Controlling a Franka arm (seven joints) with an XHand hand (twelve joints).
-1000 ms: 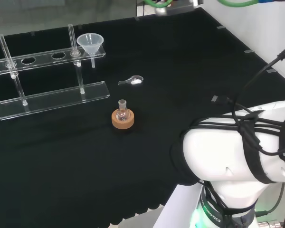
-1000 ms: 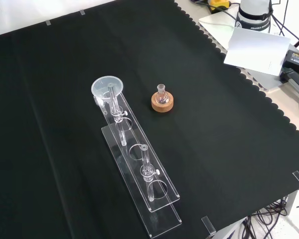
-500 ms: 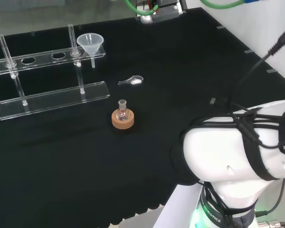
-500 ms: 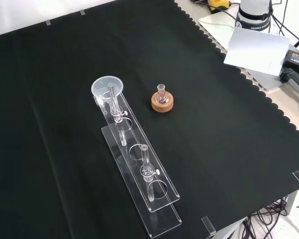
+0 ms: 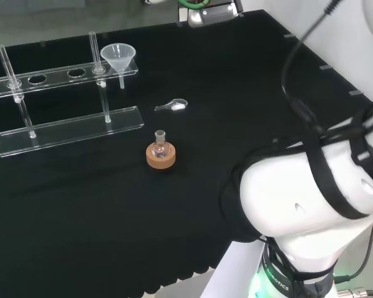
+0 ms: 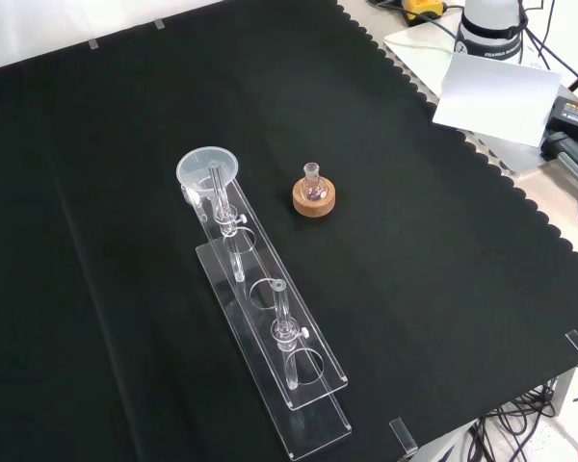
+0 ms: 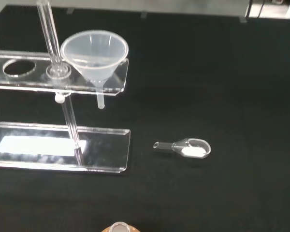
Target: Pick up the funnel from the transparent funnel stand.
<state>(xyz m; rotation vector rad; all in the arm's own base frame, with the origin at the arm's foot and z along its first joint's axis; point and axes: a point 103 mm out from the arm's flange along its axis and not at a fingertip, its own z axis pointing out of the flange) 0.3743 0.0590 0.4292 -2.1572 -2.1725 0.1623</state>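
Note:
A clear funnel (image 5: 118,57) sits in the end hole of the transparent stand's upper shelf (image 5: 50,76), its stem hanging down below the shelf. In the front view the funnel (image 6: 208,170) is at the far end of the stand (image 6: 270,356). The wrist view looks at the funnel (image 7: 94,53) from a distance, with the stand's base plate (image 7: 58,154) below it. The stand's other holes hold nothing.
A small round flask on a cork ring (image 5: 161,155) stands to the right of the stand in the front view (image 6: 314,197). A clear scoop with white powder (image 5: 173,106) lies near the funnel (image 7: 186,147). The arm's white link (image 5: 298,198) fills the head view's lower right.
In the head view the arm's upper links and cables have swung upward at the right edge. The funnel, stand, flask and scoop have not moved.

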